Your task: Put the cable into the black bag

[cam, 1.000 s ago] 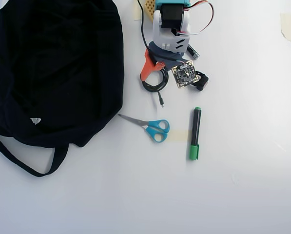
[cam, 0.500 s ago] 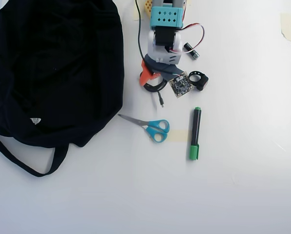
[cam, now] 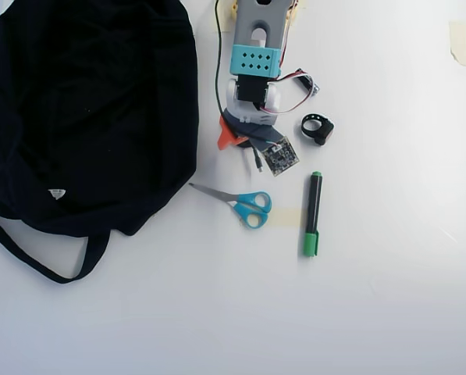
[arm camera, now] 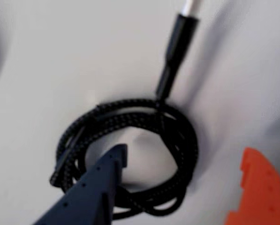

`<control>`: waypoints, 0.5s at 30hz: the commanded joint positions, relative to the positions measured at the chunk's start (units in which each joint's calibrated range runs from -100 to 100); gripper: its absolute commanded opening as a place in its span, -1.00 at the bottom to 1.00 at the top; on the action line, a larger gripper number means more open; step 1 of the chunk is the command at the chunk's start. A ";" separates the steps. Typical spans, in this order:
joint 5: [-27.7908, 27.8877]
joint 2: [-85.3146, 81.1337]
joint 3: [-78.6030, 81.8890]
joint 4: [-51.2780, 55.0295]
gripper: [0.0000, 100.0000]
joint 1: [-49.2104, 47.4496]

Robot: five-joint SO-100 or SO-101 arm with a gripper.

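At the left of the overhead view the black bag (cam: 88, 109) lies slumped and wide, a broad target, with the arm standing just to its right, directly over the cable (cam: 255, 156). Only the cord's tail and plug show there (the coil is hidden under the wrist). In the wrist view the gripper (arm camera: 177, 183) is spread apart, its blue finger (arm camera: 95, 185) apparently inside the coiled cable (arm camera: 130, 154), its orange finger (arm camera: 257, 192) outside and cut off.
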 commanded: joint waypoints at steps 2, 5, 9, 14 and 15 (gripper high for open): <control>0.22 2.44 -2.30 0.07 -0.36 -0.07; 0.22 3.69 -2.39 0.07 -0.37 -0.07; 0.22 3.77 -2.30 0.07 -0.37 -0.07; 0.17 3.77 -2.30 0.07 -0.37 0.15; 0.17 3.77 -2.30 0.07 -0.37 0.23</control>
